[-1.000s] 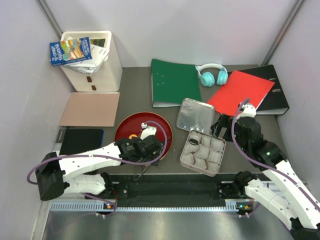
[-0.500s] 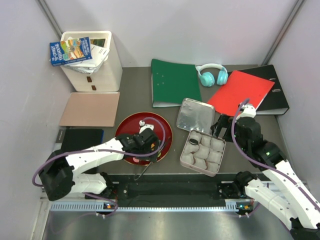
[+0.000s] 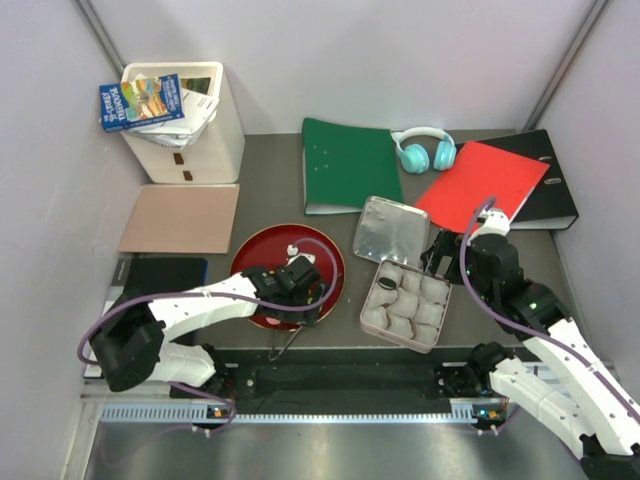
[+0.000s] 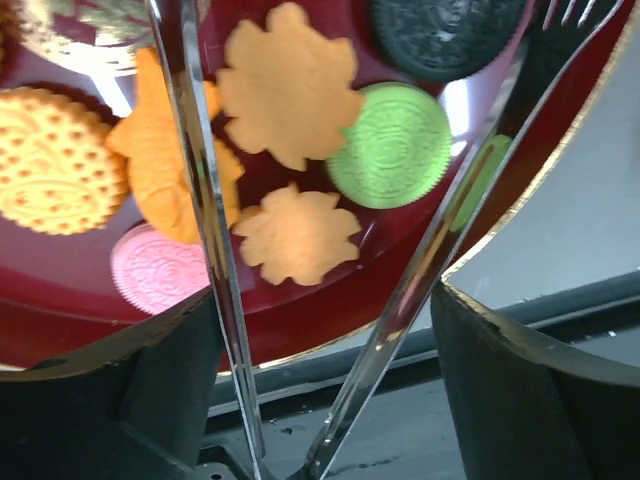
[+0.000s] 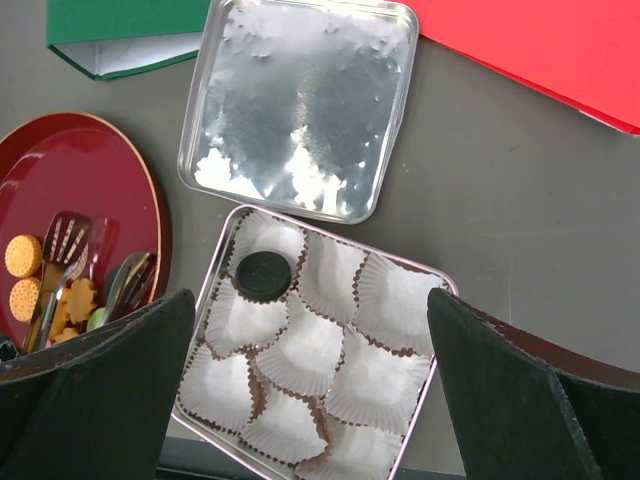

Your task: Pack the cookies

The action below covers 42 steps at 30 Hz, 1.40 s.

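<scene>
The cookies lie on a red plate (image 3: pixel 262 250): a large orange flower (image 4: pixel 290 85), a green round (image 4: pixel 390 145), a small orange flower (image 4: pixel 298 232), a pink round (image 4: pixel 160 270), a black sandwich (image 4: pixel 445 30) and a pale orange round (image 4: pixel 50 160). My left gripper (image 4: pixel 325 300) is closing on silver tongs (image 4: pixel 450 210), whose spread arms straddle the flowers and the green round just above the plate. My right gripper (image 5: pixel 310 300) hangs open over a square tin (image 5: pixel 425 270) of white paper cups. One black cookie (image 5: pixel 262 276) lies in a cup.
The tin's lid (image 3: pixel 390 230) lies behind the tin. Further back are a green folder (image 3: pixel 350 165), teal headphones (image 3: pixel 425 148), a red folder (image 3: pixel 485 185) and a black binder (image 3: pixel 555 200). At left are a white bin (image 3: pixel 190 130), a tan mat (image 3: pixel 182 218) and a black notebook (image 3: pixel 165 280).
My left arm has come down slightly over the plate with the tongs, and its jaws have narrowed a little on them. The right arm has barely moved.
</scene>
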Tool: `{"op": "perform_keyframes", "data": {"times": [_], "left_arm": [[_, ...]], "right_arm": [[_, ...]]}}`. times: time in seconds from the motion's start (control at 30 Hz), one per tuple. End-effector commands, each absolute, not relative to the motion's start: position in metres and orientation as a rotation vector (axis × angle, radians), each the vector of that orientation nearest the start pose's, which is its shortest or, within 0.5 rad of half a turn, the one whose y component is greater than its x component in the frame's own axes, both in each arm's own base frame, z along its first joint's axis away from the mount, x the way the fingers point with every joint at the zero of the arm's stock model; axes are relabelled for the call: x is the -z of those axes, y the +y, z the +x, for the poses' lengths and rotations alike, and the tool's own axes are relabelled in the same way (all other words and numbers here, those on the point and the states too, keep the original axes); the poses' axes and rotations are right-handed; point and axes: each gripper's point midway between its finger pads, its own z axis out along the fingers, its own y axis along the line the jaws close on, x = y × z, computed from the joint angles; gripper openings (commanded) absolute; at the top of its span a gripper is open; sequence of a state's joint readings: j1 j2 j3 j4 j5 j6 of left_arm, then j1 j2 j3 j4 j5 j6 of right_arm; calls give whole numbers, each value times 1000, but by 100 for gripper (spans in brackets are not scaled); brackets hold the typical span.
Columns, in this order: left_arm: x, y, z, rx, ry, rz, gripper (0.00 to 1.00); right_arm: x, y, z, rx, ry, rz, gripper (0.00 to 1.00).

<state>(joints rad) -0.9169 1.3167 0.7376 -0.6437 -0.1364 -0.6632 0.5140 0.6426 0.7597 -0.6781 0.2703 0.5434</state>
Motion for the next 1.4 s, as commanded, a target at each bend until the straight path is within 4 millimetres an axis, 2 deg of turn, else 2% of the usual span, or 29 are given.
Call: {"op": "perform_keyframes", "data": {"times": [0.0,0.13,0.23,0.27,0.4,0.5,0.73,0.83,0.97,1.17,1.37], "left_arm": [[-27,-193,146,186,2800,335,82],[-25,-192,145,173,2815,342,76],[-29,-192,144,147,2838,343,64],[-32,-193,145,153,2831,343,56],[-51,-193,151,159,2791,321,50],[-72,-190,156,139,2757,313,48],[-143,-186,174,140,2629,293,48],[-161,-182,175,126,2609,292,48],[-168,-181,175,120,2605,293,48],[-163,-180,172,122,2622,276,47],[-179,-193,183,169,2574,286,46]], "right_arm": [[-204,95,225,-355,2083,203,99],[-203,94,225,-350,2084,202,99],[-203,95,225,-353,2086,201,99],[-204,96,225,-355,2083,198,99],[-204,96,226,-357,2082,198,99],[-204,97,226,-363,2082,197,99],[-206,100,228,-379,2077,196,99],[-206,101,228,-383,2077,195,99],[-206,104,230,-395,2075,190,99],[-206,104,230,-395,2074,185,99],[-208,104,230,-391,2074,183,99]]}}
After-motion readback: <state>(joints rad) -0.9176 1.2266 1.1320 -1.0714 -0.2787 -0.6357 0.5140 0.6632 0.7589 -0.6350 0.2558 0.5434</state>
